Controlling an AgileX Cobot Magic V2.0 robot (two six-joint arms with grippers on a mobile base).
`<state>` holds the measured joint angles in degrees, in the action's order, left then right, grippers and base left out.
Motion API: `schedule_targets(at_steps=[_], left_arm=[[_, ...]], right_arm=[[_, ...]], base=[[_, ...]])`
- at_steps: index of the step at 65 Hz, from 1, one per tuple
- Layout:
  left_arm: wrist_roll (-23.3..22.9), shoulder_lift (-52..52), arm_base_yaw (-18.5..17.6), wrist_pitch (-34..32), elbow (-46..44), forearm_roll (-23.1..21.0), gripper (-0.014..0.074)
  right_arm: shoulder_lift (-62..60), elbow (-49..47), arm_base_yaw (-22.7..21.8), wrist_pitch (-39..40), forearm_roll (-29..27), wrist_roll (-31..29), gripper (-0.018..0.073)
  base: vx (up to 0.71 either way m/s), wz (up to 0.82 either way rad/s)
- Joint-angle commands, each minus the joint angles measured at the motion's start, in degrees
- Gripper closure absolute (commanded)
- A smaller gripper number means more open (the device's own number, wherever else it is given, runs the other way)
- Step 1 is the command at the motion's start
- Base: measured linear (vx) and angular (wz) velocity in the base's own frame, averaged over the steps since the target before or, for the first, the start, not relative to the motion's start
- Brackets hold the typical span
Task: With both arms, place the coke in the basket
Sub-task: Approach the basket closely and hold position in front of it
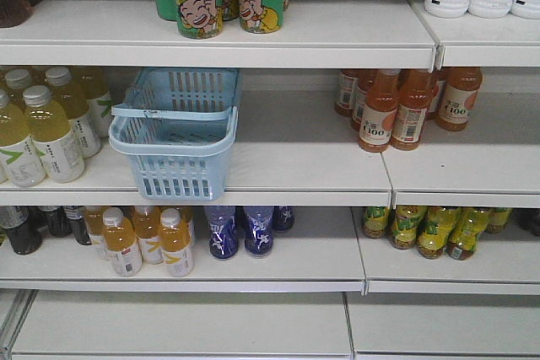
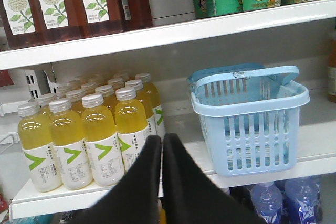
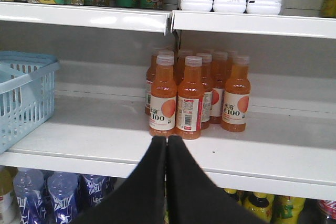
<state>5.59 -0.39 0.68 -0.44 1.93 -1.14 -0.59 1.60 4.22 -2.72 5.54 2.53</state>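
The basket [image 2: 262,145] sits at 2 o'clock from the nearer left hand [image 2: 161,139]; this and the right hand [image 3: 167,140] are pressed together, empty, with no coke visible.

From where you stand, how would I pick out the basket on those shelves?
Find the white shelf under the green cartoon cans. There, between pale yellow bottles and orange bottles, sits the basket. It is the only light blue slotted plastic thing among drinks.
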Motion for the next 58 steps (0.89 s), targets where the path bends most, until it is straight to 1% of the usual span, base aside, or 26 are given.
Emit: schedule_targets(at_steps=[1, 58], left_arm=[[-0.2, -1.2, -0.2, -4.0, -0.1, -0.4, 0.0603], [-0.2, -1.2, -0.2, -4.0, -0.1, -0.4, 0.0603]], right_arm=[[-1.0, 0.6, -0.2, 4.5, 0.2, -0.4, 0.0569], [-1.0, 0.6, -0.2, 4.4, 0.2, -0.4, 0.0569]], base=[[0.07, 0.01], [0.02, 0.00]])
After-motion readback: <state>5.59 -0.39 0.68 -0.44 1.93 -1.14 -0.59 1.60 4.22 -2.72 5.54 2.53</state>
